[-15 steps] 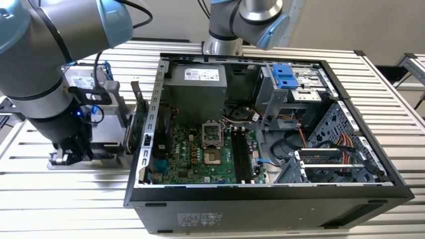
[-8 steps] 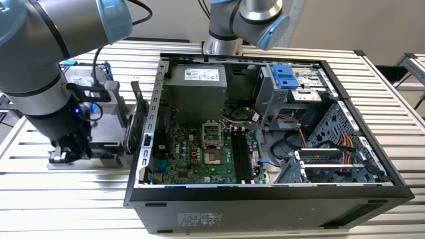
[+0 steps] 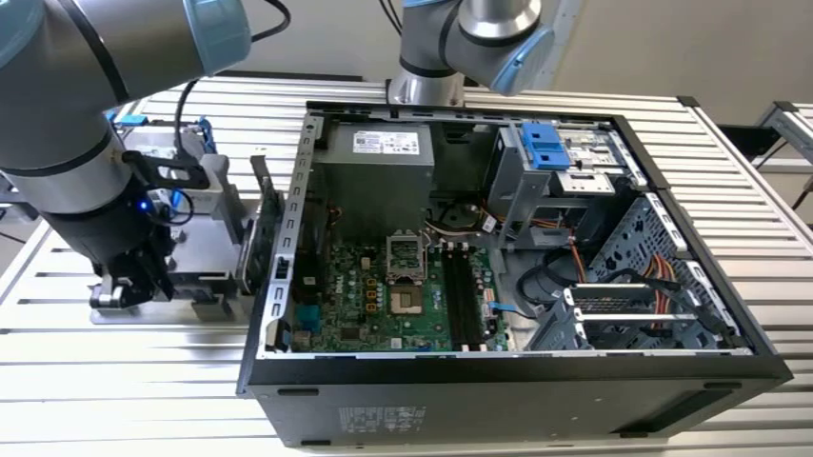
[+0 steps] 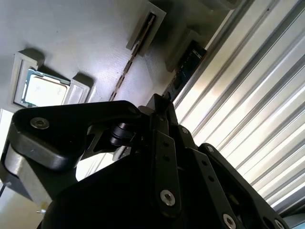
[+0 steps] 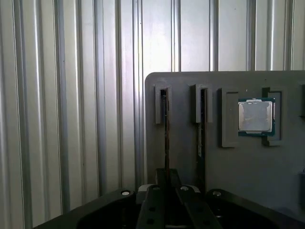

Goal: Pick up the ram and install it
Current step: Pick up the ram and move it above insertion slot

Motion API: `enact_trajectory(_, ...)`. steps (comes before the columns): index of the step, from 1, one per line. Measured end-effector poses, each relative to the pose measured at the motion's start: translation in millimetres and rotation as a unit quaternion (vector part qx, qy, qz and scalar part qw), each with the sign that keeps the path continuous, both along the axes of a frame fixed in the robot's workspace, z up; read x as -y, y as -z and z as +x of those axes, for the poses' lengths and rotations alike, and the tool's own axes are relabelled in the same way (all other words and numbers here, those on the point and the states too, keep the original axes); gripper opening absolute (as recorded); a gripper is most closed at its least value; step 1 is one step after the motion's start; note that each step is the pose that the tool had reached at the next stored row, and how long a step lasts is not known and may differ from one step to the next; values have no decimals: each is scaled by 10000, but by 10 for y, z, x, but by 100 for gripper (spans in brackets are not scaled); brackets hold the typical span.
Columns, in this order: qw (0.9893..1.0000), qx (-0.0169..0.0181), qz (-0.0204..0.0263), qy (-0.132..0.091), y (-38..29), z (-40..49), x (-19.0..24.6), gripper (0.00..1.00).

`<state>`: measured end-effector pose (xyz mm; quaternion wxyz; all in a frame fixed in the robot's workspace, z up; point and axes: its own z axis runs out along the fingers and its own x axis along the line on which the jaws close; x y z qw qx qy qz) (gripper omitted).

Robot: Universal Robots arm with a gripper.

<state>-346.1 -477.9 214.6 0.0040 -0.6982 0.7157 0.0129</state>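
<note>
When viewed from the exterior camera, found at 9 o'clock of the open computer case (image 3: 508,405): gripper (image 3: 125,286), low over a grey holder plate (image 3: 204,255) on the slatted table (image 3: 128,381). Well apart from the motherboard (image 3: 362,295) inside the case, and from the long dark slots (image 3: 460,295) at 3 o'clock of the processor socket (image 3: 404,276).

First wrist view: gripper (image 5: 167,177) drawn narrow and pinching the ram (image 5: 167,129), fingers (image 5: 160,181) pressed to either face of the stick at its near end. Standing on edge in the slot nearest the edge of the holder plate (image 5: 190,81), and running straight away from the gripper. Lifted or seated: cannot tell. Just beside it, in the next slot, a second stick (image 5: 201,124), likewise on edge, clear of the gripper. Past that, a processor chip (image 5: 256,117) flat in its recess. Slatted table (image 5: 71,119) bare alongside the holder plate.

Second wrist view, same grip from another angle: gripper (image 4: 161,102) closed on the end of the ram (image 4: 187,64), a dark board with chips showing, close along the edge of the holder plate (image 4: 86,38) next to the slatted table (image 4: 248,95). Second stick (image 4: 136,47) seen edge-on in its slot. Processor chip (image 4: 45,90) farther off.
</note>
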Motion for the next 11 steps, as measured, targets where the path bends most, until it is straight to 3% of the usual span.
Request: enact_trajectory(11, 10000, 0, 0, 10, -116, 0, 0, 0)
